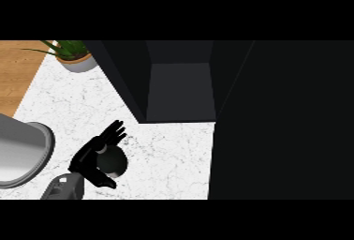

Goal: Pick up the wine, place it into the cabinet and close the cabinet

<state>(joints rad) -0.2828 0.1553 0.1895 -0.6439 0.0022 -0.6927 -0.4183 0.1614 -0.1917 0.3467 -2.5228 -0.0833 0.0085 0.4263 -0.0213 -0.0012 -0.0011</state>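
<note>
The wine bottle [113, 162] is seen from above as a dark round shape on the white marble counter [173, 154], at the lower left. My left hand [84, 161] is against its left side, fingers [110, 133] straight and pointing up-right, thumb reaching under the bottle's near side. The hand is open, with the bottle in the gap between thumb and fingers. The dark cabinet [180, 89] stands open behind the bottle and to its right, its grey inside showing. A broad black panel [276, 117], likely its door, fills the right side. My right hand does not show.
A potted plant [72, 55] stands at the counter's far left corner. A grey rounded container stands at the left edge. Wooden floor [17, 75] shows beyond the counter's left edge.
</note>
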